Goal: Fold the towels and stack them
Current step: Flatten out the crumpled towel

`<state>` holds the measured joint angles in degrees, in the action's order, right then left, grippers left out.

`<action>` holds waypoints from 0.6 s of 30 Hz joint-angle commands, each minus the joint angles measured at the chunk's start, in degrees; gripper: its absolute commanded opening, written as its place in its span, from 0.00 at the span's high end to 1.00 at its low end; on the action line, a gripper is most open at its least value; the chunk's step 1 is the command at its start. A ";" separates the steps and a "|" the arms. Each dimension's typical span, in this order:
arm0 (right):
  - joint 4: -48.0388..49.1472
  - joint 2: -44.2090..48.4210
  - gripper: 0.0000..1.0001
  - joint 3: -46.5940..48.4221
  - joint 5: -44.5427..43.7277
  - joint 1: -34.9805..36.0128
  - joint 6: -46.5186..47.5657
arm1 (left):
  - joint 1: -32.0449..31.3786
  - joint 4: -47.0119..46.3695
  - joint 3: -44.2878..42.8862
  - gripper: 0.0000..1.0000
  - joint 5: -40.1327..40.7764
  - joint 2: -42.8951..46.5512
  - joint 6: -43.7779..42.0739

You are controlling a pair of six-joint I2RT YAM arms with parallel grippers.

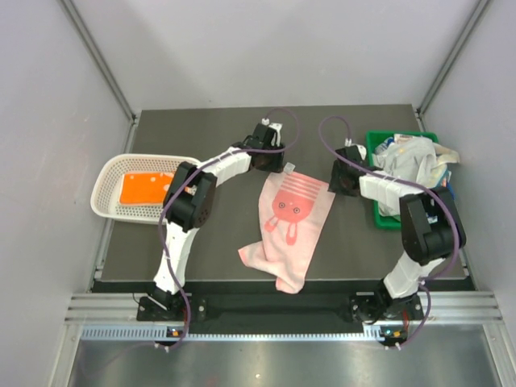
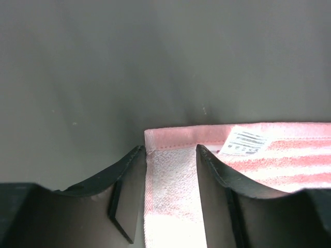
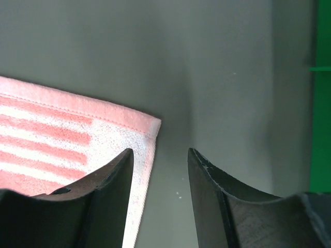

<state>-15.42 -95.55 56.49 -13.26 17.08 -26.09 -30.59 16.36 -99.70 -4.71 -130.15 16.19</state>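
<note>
straddling the pink towel (image 2: 279, 165) corner, maybe gripping: left gripper (image 2: 170, 151), fingers hidden overhead.

A matte dark grey table (image 1: 218, 129) stands in a booth closed in by plain pale grey walls (image 1: 274, 48) at the back and both sides. Two aluminium struts (image 1: 101, 63) slant up from the table's far corners. Along its near edge runs a slotted aluminium rail (image 1: 274, 308), with a brushed metal sheet (image 1: 274, 363) beyond it. The light is soft and even.
</note>
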 commanded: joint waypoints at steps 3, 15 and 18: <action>2.76 -3.32 0.53 2.40 2.36 -0.03 -0.11 | -0.09 3.77 1.53 0.57 -0.30 -3.89 0.25; 1.18 -10.80 0.66 7.14 2.10 1.64 0.86 | 0.00 4.56 2.14 0.93 3.83 -2.48 1.04; 0.74 -12.38 0.76 8.46 1.57 2.08 1.30 | 0.09 4.12 2.67 1.00 4.18 -1.34 1.57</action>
<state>-13.26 -105.12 63.51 -11.84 18.13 -25.19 -30.59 15.73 -99.63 -2.63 -130.65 17.45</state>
